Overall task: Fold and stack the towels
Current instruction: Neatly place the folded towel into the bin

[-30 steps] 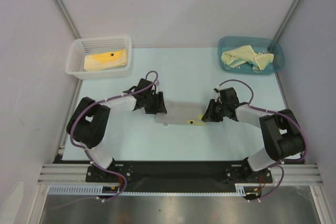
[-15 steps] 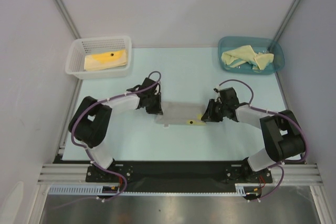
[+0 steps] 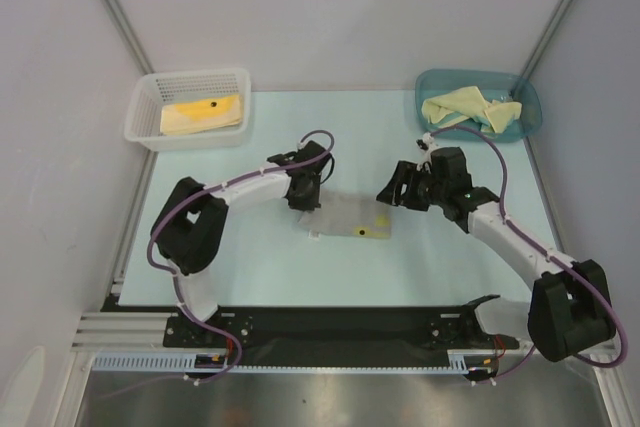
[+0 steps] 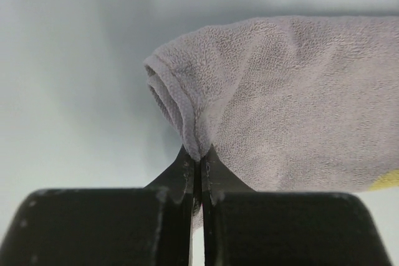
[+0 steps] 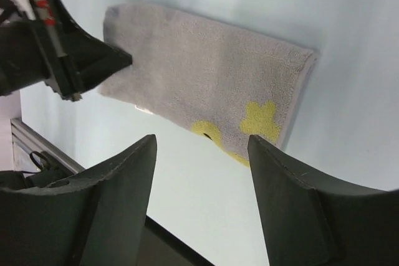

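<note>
So, gray towel (image 3: 346, 217): we see it lying folded flat near the centre of the worktop (image 3: 260, 267), its long side running from 9 to 3 o'clock.
Towel pattern: yellow flower prints (image 5: 260, 119) sit toward its 4 o'clock corner.
Left end effector (image 4: 198, 169): we see it pinched closed on the gray towel at the towel's 10 o'clock corner, the fingertips pressed together with a fold of cloth gathered between them.
Lifted corner: in the left wrist view the pinched edge bunches into a small ridge, while the rest of the cloth lies spread out beyond it.
Right end effector (image 3: 393, 191): its fingers (image 5: 118, 185) are spread wide and hold nothing; from above it hangs at about 2 o'clock of the gray towel, near the corner, and it does not touch the cloth.
White basket (image 3: 190, 78): at 10 o'clock on the worktop, well apart from both arms.
Folded yellow towel (image 3: 200, 115): we see it lying flat inside the white basket.
Teal bin (image 3: 531, 105): at 2 o'clock on the worktop.
Crumpled yellow towels (image 3: 468, 109): heaped loosely inside the teal bin; we cannot tell how many.
</note>
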Robot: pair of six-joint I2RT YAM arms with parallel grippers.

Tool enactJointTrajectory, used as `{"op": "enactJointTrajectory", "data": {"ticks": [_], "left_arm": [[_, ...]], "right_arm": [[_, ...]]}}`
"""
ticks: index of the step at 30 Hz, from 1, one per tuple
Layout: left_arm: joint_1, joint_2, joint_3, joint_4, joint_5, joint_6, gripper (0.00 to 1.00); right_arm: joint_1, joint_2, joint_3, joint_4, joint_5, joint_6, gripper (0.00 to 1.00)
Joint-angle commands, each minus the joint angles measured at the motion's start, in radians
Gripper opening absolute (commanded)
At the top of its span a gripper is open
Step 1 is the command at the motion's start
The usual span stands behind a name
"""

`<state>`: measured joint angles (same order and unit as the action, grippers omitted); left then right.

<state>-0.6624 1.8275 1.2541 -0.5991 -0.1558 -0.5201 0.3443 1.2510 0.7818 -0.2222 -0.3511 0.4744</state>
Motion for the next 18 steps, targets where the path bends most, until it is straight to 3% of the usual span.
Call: {"op": "enactJointTrajectory", "data": {"ticks": [1,4,5,6,18], "left_arm": [[-0.008,0.010,0.079,-0.054,-0.089,0.000,0.00],[0.006,0.044,0.152,-0.076,-0.129,0.046,0.00],[0.013,0.064,0.171,-0.083,-0.129,0.070,0.00],[0.023,0.078,0.189,-0.085,-0.117,0.083,0.00],[0.228,0.275,0.640,-0.248,-0.163,0.282,0.00]], "right_arm": [[-0.010,-0.059,0.043,-0.060,0.024,-0.007,0.67],[-0.010,-0.084,0.056,-0.075,0.032,-0.002,0.77],[-0.011,-0.085,0.062,-0.080,0.035,-0.003,0.85],[-0.010,-0.087,0.065,-0.082,0.040,-0.005,0.99],[-0.024,-0.032,0.092,-0.046,0.049,-0.039,1.00]]}}
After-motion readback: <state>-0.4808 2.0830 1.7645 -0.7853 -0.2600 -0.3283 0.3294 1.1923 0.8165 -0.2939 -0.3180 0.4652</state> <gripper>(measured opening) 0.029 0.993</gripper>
